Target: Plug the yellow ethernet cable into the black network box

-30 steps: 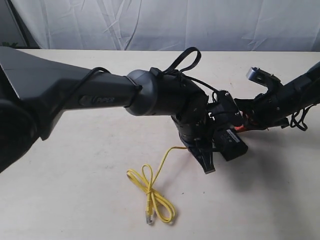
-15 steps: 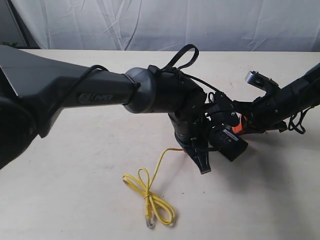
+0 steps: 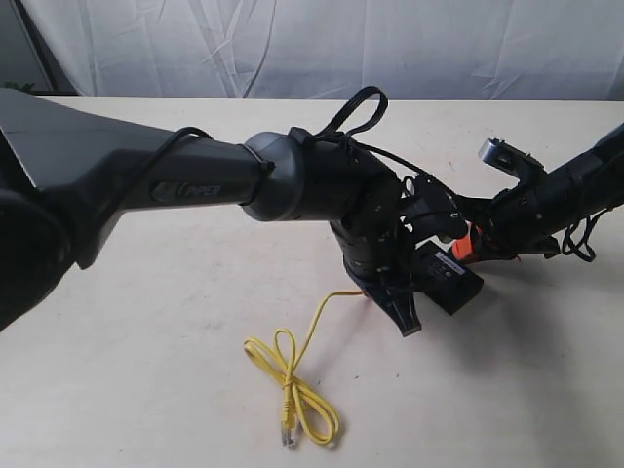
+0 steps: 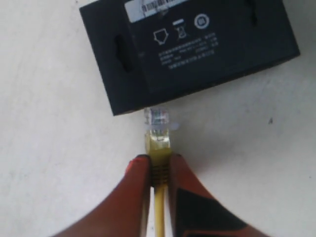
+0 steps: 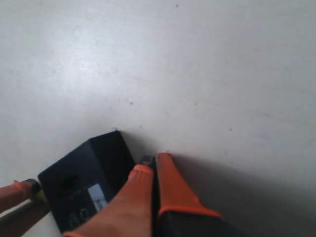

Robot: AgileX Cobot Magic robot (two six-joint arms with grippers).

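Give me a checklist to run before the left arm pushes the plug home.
1. Grip: left gripper shut on the yellow ethernet cable just behind its clear plug: ok.
2. Plug tip at the black network box side wall: ok.
3. Plug seated: not ok, most of it shows outside.
4. Plug lined up with a port: cannot tell, ports hidden.
5. Brace: right gripper shut at the box's corner: ok; whether it touches, cannot tell.
6. Slack loop lies on the table, apart from both arms: ok.
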